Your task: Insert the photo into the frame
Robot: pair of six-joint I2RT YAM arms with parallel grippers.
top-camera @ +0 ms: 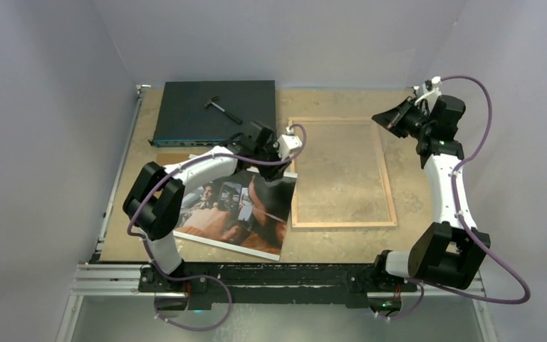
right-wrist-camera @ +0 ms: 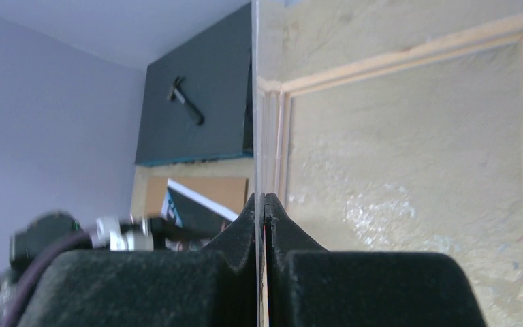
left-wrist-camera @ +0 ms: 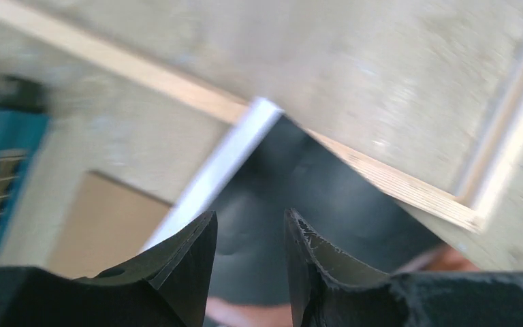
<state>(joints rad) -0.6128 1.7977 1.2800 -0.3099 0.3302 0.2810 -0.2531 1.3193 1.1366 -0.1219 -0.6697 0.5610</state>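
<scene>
The photo (top-camera: 235,210) lies face up at the front left of the table, and its far right corner (left-wrist-camera: 265,109) meets the left rail of the frame (top-camera: 342,224). The frame lies flat, wood rim up, and also shows in the left wrist view (left-wrist-camera: 381,174) and the right wrist view (right-wrist-camera: 395,58). My left gripper (top-camera: 278,165) hovers open and empty over the dark corner of the photo (left-wrist-camera: 250,225). My right gripper (top-camera: 381,120) is shut on the edge of a clear pane (right-wrist-camera: 254,102), held tilted up over the frame (right-wrist-camera: 263,201).
A dark flat box (top-camera: 214,110) with a small tool (top-camera: 219,107) on it sits at the back left. A brown backing board (top-camera: 178,158) lies between the box and the photo. Grey walls close in the table at the back and sides.
</scene>
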